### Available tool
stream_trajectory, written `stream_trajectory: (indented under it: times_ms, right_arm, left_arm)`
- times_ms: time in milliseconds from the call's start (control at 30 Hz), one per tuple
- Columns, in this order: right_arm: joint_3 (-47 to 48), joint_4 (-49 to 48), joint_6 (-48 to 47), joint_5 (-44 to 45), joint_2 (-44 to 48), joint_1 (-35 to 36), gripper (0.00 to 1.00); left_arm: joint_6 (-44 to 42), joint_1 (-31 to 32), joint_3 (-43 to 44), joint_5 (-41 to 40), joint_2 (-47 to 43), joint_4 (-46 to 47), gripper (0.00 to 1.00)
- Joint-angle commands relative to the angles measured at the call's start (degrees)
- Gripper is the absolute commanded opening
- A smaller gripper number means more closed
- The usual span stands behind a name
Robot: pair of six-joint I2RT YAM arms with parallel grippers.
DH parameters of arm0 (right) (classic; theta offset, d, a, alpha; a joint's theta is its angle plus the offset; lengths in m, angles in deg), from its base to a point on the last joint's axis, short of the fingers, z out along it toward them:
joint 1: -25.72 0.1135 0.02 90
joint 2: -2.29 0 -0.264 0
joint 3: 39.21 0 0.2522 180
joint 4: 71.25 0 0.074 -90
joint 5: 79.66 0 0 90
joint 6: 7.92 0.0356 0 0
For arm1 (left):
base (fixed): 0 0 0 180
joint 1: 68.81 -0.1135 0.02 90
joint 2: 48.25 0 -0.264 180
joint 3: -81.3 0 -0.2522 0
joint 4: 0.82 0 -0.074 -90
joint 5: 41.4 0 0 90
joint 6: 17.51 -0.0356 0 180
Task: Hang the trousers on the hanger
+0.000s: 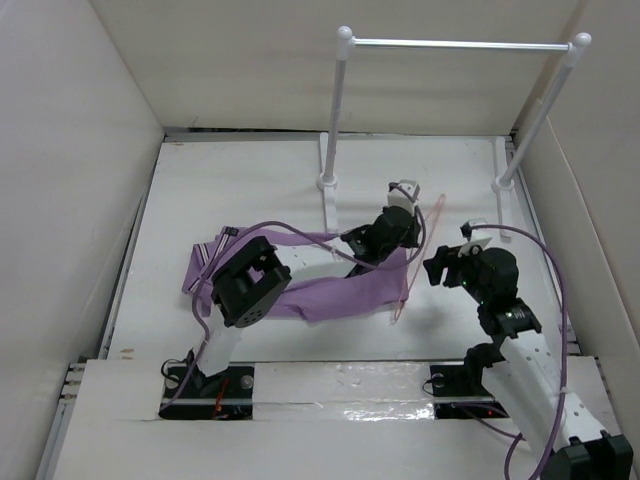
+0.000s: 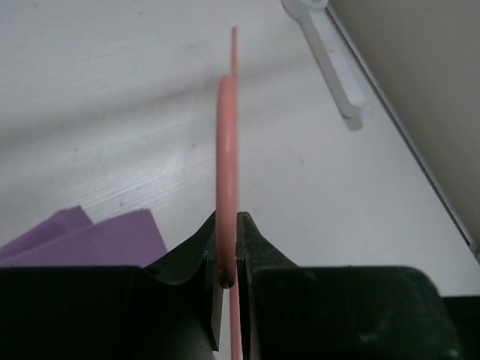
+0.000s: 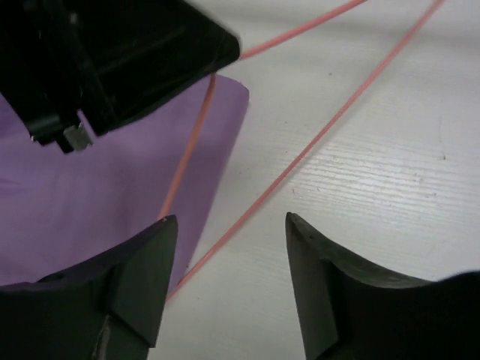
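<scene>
The light purple trousers (image 1: 340,292) lie flat mid-table, with the striped waistband (image 1: 205,255) at the left. The thin pink hanger (image 1: 408,290) is held up over the trousers' right end. My left gripper (image 1: 410,228) reaches across the trousers and is shut on the hanger's wire (image 2: 226,135), with purple cloth (image 2: 97,240) beside it. My right gripper (image 1: 438,268) is open and empty just right of the hanger. In the right wrist view it (image 3: 232,221) hovers over two wires (image 3: 315,139) and the trousers' edge (image 3: 90,187).
The white two-post rail stand (image 1: 330,130) with its silver bar (image 1: 460,44) stands at the back, and one of its feet (image 2: 334,67) shows ahead of my left gripper. White walls close in the table on three sides. My left gripper's body (image 3: 112,60) is close to the left of my right gripper.
</scene>
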Motion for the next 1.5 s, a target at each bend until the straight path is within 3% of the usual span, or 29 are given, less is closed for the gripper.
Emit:
stream_trajectory:
  times_ms: [0, 200, 267, 300, 333, 400, 500, 533, 633, 867, 1200, 1267, 1300, 1333, 1367, 1400, 1467]
  right_arm:
    - [1.09, 2.8, -0.42, -1.42, 4.96, 0.42, 0.7]
    - [4.16, 7.37, -1.3, -2.39, 8.86, 0.94, 0.75]
    - [3.99, 6.76, -1.21, -4.05, 7.1, 0.94, 0.53]
    - [3.38, 5.54, -0.86, -4.93, 6.05, 0.94, 0.35]
    - [1.72, 2.13, -0.69, -6.59, 4.74, 0.94, 0.1]
    - [0.65, -0.61, -0.86, -7.83, -0.79, 0.94, 0.0]
    - [-0.84, -6.06, 0.1, -8.45, -8.18, 2.26, 0.04]
    - [-1.37, -10.77, 0.63, -8.54, -9.94, 2.87, 0.23]
    - [-1.64, -16.07, 2.12, -8.28, -17.14, 5.68, 0.5]
    - [-1.9, -26.28, 7.13, -2.84, -30.95, 10.52, 0.55]
    - [-4.89, -29.81, 9.16, 3.76, -33.42, 11.14, 0.53]
    - [-4.97, -30.86, 9.16, 2.62, -34.38, 11.14, 0.42]
    - [-4.97, -31.38, 8.98, 1.84, -35.08, 11.14, 0.31]
    - [-4.8, -31.39, 8.81, 0.17, -35.0, 11.14, 0.13]
    - [-4.89, -31.74, 8.72, -1.06, -34.39, 11.14, 0.06]
    - [-5.67, -32.09, 9.24, -2.38, -31.43, 10.36, 0.01]
    - [-5.94, -30.78, 9.77, -4.41, -27.12, 9.56, 0.0]
  left_arm:
    - [6.33, 0.65, -8.88, 0.24, -8.03, 9.95, 0.0]
    - [14.06, 4.08, -22.42, -5.73, -12.17, 19.55, 0.0]
    - [16.53, 4.08, -26.89, -7.23, -12.69, 22.02, 0.0]
    - [17.84, 4.08, -28.23, -7.58, -12.78, 24.38, 0.0]
    - [18.29, 4.08, -29.37, -9.5, -12.87, 25.01, 0.0]
    - [19.35, 4.61, -32.27, -10.92, -12.96, 26.33, 0.0]
    - [19.35, 4.61, -33.78, -11.97, -12.78, 26.6, 0.0]
    - [19.09, 4.61, -34.13, -12.94, -12.87, 26.69, 0.0]
    - [18.39, 4.61, -36.06, -14.44, -13.05, 28.88, 0.0]
    - [16.28, 4.61, -37.38, -14.01, -13.31, 28.8, 0.0]
    - [13.73, 2.33, -40.99, -12.86, -14.63, 31.7, 0.0]
    - [12.16, 2.33, -40.55, -13.21, -14.63, 31.35, 0.0]
    - [11.71, 2.33, -40.63, -13.47, -14.72, 31.35, 0.0]
    - [11.27, 2.33, -40.81, -14.17, -14.72, 31.43, 0.0]
    - [10.4, 2.33, -40.98, -14.26, -14.8, 31.43, 0.0]
    - [9.78, 1.8, -41.33, -14.26, -15.33, 31.43, 0.0]
    - [8.02, 1.8, -42.3, -15.4, -16.21, 32.13, 0.0]
